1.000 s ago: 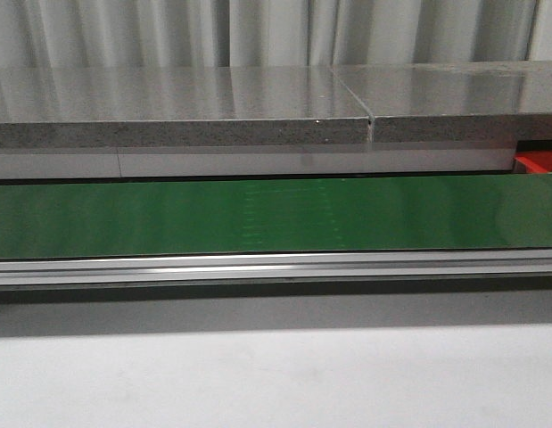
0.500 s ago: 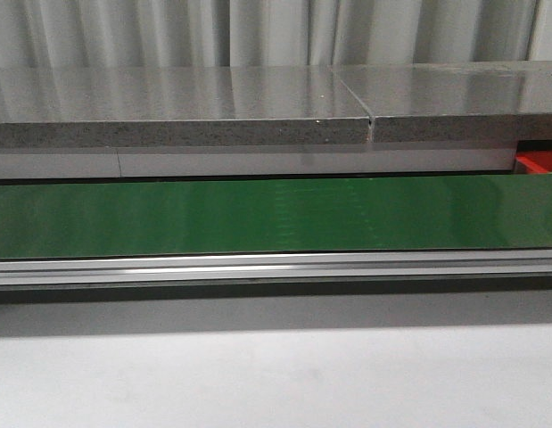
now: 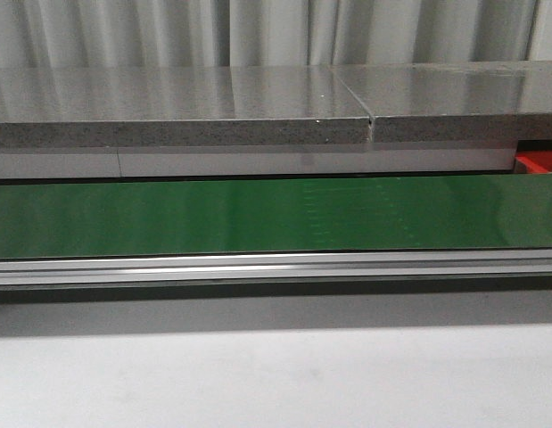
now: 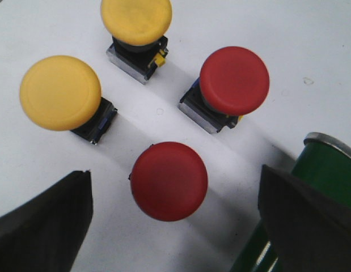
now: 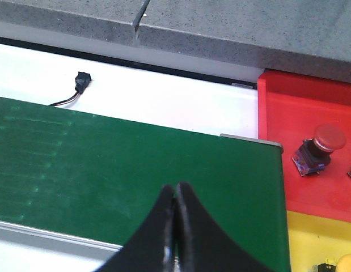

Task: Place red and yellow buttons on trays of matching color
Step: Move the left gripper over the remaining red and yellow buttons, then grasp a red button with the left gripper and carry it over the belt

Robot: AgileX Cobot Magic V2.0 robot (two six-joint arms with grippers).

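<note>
Four mushroom-head push buttons stand on the white table under the left gripper (image 4: pixel 172 226), whose fingers are spread wide. The nearest red button (image 4: pixel 169 180) sits between them; a second red button (image 4: pixel 233 80) lies at its 1 o'clock, two yellow buttons (image 4: pixel 60 92) (image 4: pixel 136 19) at 10 and 12. Rigid, light plastic is judged; the smooth dome may slip, so the cap's rim should be pinched. The right gripper (image 5: pixel 174 226) is closed, empty, over the green conveyor belt (image 5: pixel 135 175), the red tray (image 5: pixel 311 141) at 2 o'clock.
</note>
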